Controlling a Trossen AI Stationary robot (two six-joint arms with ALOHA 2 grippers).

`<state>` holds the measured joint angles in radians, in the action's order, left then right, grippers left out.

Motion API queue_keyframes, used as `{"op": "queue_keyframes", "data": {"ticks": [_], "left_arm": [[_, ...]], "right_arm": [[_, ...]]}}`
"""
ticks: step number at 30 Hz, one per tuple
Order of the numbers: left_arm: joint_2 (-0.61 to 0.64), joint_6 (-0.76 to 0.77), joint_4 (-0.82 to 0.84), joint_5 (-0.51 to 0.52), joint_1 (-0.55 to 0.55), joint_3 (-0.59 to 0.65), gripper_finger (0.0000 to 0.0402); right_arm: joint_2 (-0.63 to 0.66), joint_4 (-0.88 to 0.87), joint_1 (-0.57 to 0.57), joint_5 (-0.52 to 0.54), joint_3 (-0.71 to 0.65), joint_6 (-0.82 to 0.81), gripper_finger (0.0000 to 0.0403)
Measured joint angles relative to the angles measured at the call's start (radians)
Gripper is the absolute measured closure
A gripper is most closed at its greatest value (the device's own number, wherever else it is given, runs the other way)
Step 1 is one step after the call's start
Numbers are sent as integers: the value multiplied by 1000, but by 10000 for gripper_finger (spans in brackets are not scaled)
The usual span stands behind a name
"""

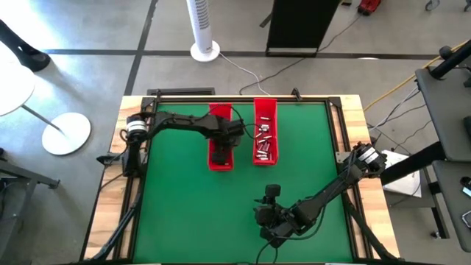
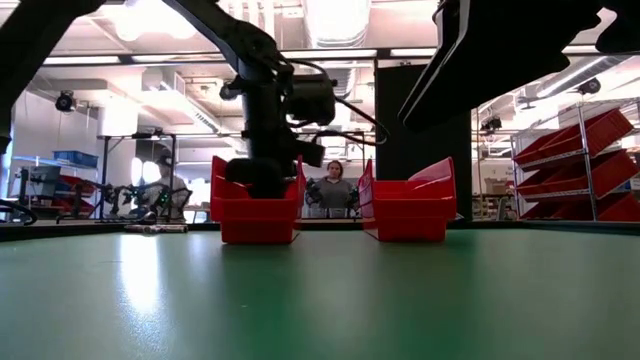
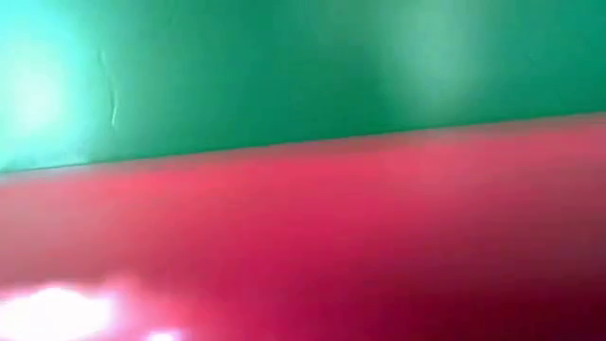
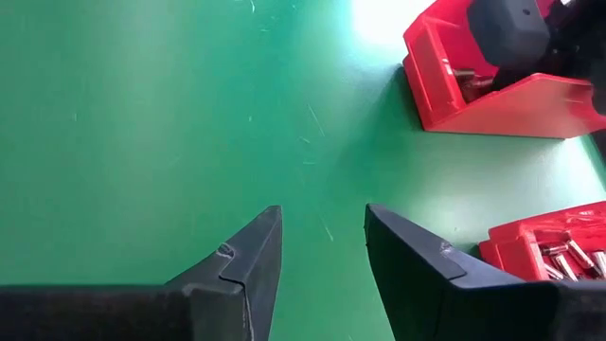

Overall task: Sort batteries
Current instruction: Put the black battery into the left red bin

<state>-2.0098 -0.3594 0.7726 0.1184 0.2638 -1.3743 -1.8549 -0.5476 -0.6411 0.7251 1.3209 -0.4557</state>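
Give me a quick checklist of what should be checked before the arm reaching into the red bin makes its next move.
1. Left tool inside the left long red plastic tray: ok.
2. Left tool holds a battery: cannot tell, fingers hidden.
3. Right long red plastic tray holding small silvery cylindrical batteries stands apart, upright: ok.
4. Right tool open, empty, over bare green table mat: ok.
5. Arms well apart: ok.

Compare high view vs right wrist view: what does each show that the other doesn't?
High view only: the whole green table, the left arm reaching into the left red tray, a white tower fan on the floor beyond.
Right wrist only: the right gripper close up, fingers apart over bare mat, holding nothing.
Both: two red trays; the right tray holds silvery batteries.
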Motion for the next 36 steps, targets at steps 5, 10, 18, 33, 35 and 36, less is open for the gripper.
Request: {"op": "queue_keyframes", "data": {"ticks": [5, 10, 18, 33, 35, 36], "left_arm": [[-21, -4, 14, -4, 0, -22, 371], [-19, -14, 26, -5, 0, -30, 363], [-16, -11, 27, -12, 1, -15, 305], [-20, 21, 53, -35, -1, -56, 247], [-14, 33, 61, -39, -1, -56, 236], [-9, 40, 64, -40, -1, -56, 230]], "right_arm": [[0, -1, 0, 0, 0, 0, 247], [0, -1, 0, 0, 0, -1, 241], [0, -1, 0, 0, 0, -5, 242], [0, -1, 0, -1, -1, -5, 262], [0, -1, 0, -1, -1, -5, 264], [0, 0, 0, -1, -1, -5, 264]]}}
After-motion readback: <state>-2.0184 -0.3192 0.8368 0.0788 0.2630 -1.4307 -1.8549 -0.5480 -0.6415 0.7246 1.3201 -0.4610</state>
